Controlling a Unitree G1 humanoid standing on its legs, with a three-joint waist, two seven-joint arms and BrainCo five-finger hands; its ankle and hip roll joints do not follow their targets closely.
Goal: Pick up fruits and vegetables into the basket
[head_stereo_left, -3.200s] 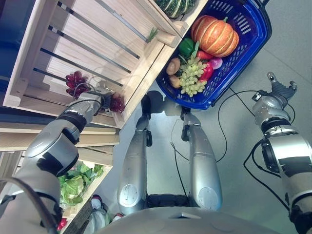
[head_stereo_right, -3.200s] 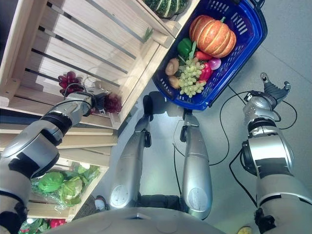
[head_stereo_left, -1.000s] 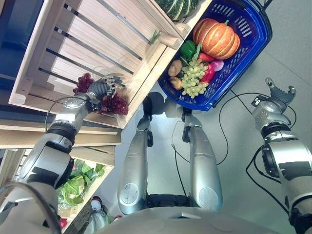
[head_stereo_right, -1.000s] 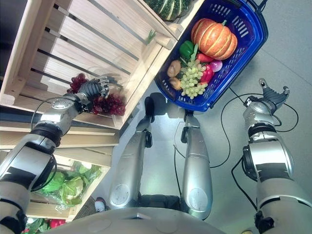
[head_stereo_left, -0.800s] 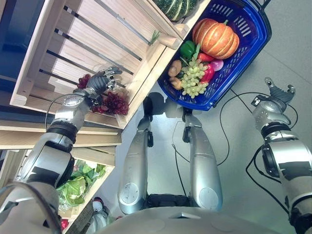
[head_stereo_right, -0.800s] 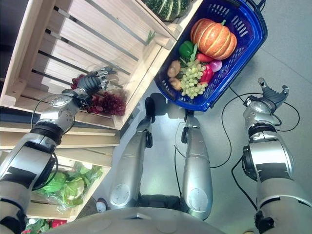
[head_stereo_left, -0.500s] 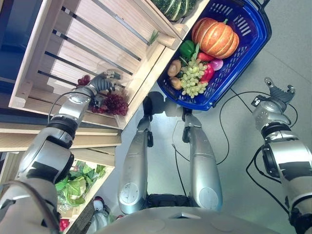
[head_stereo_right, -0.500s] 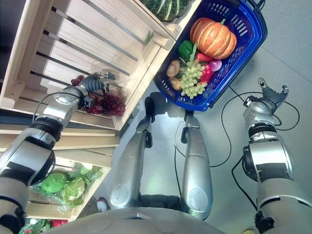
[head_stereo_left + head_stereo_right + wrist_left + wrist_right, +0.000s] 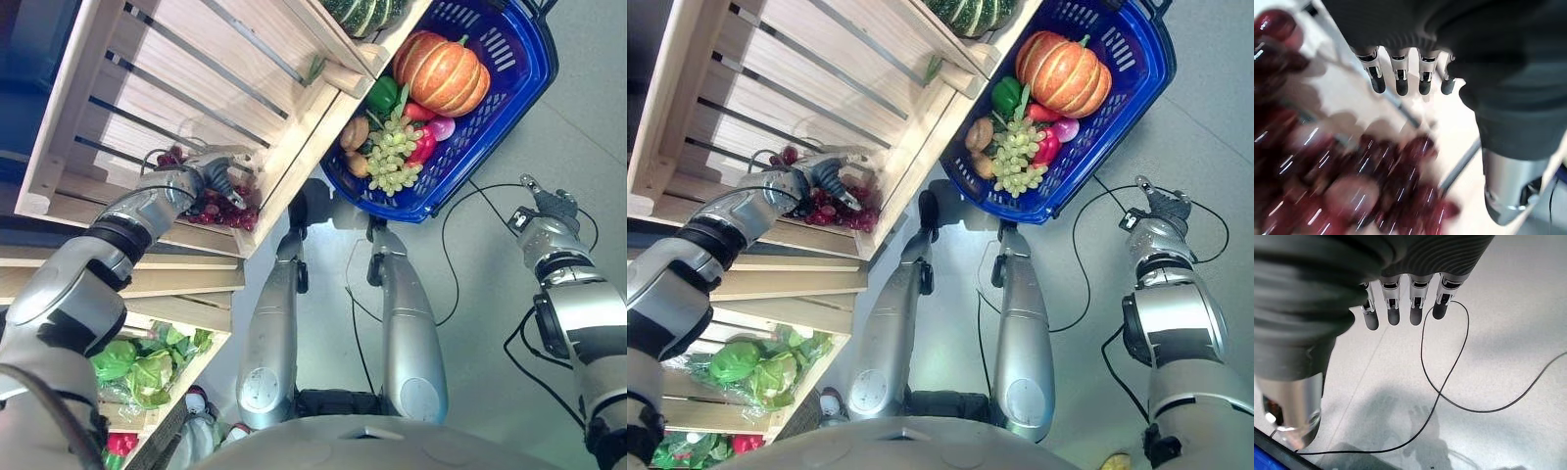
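A bunch of red grapes (image 9: 223, 208) lies at the front corner of a slatted wooden crate (image 9: 196, 69). My left hand (image 9: 201, 174) hovers just over the bunch, open, its fingers (image 9: 1400, 73) straight above the red grapes (image 9: 1376, 181) and curled round nothing. The blue basket (image 9: 480, 127) stands on the floor to the right of the crate. It holds a pumpkin (image 9: 451, 73), green grapes (image 9: 392, 157), a green pepper (image 9: 384, 93) and a potato (image 9: 355, 132). My right hand (image 9: 549, 208) hangs open over bare floor at the right, its fingers (image 9: 1400, 298) relaxed.
A striped green squash (image 9: 367, 10) sits in the crate above the basket. Leafy greens (image 9: 147, 367) lie on a lower shelf at the bottom left. The crate's front wall stands between the grapes and the basket.
My left hand has reached further over the red grapes. The grapes still lie in the crate. The right hand has hardly moved.
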